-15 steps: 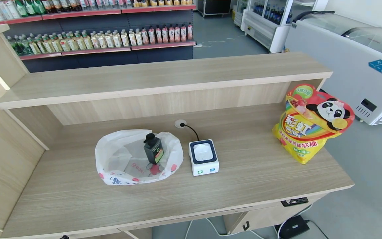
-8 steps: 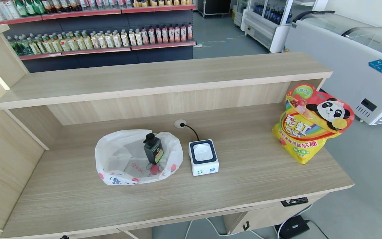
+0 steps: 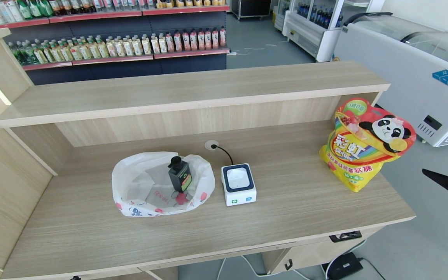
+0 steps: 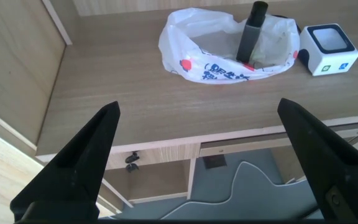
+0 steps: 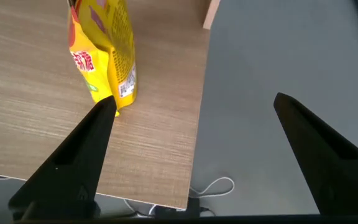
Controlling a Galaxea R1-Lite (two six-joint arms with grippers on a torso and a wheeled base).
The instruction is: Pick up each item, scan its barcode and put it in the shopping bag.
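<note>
Panda-printed yellow candy pouch [image 3: 364, 151] upright on wood-grain desk [image 3: 286, 206]; dark pump bottle [image 3: 180, 175] in white plastic shopping bag [image 3: 130, 177]; left gripper [image 4: 197, 104] and right gripper [image 3: 436, 163] spread.

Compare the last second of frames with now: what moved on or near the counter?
The right gripper, open, has come farther into the head view from the right, toward the candy bag. It holds nothing. The candy bag, scanner, shopping bag and the bottle in it stayed put.

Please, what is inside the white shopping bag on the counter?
One dark bottle with a black cap stands upright inside the shopping bag. Its folded near wall covers part of the bottom, so anything small there is hidden.
</note>
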